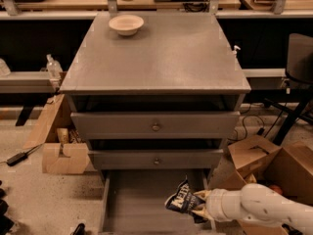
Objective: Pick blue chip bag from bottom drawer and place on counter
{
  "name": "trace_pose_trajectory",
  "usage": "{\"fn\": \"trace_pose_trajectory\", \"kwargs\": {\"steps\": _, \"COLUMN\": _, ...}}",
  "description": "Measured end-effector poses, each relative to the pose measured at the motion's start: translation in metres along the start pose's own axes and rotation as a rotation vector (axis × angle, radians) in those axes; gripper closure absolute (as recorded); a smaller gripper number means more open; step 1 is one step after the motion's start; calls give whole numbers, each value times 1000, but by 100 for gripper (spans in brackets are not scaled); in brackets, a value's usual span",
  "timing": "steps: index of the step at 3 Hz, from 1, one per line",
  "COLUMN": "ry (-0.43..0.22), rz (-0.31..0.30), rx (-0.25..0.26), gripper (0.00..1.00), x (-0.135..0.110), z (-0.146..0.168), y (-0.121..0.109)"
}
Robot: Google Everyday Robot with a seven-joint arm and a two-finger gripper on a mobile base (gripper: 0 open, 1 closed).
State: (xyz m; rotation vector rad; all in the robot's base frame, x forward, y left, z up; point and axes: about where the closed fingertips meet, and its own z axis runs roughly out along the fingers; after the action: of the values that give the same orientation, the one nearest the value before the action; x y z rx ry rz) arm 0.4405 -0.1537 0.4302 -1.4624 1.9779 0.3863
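Observation:
The blue chip bag (180, 200) is a crinkled dark navy bag with white lettering, held over the right part of the open bottom drawer (137, 199). My gripper (199, 203) reaches in from the lower right on a white arm and is shut on the bag's right edge, holding it well above the drawer floor. The grey counter (156, 53) is the flat top of the drawer cabinet, above two shut knobbed drawers.
A cream bowl (126, 24) sits at the counter's far left corner. Open cardboard boxes stand on the floor at the right (274, 165) and left (58, 146) of the cabinet. Wooden benches with cables run behind.

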Motion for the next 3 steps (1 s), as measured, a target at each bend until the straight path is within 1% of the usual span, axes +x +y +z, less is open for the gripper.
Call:
{"fn": "trace_pose_trajectory", "kwargs": {"steps": 1, "ry": -13, "rz": -10, "rx": 40, "gripper": 100, "x": -38, "z": -62, "y": -7}}
{"fn": "trace_pose_trajectory", "kwargs": {"steps": 2, "ry": -6, "rz": -27, "rx": 101, "gripper": 100, "x": -68, "z": -110, "y": -13}}
{"fn": "trace_pose_trajectory", "kwargs": {"steps": 3, "ry": -4, "rz": -28, "rx": 105, "gripper": 100, "x": -71, "z": -113, "y": -15}}
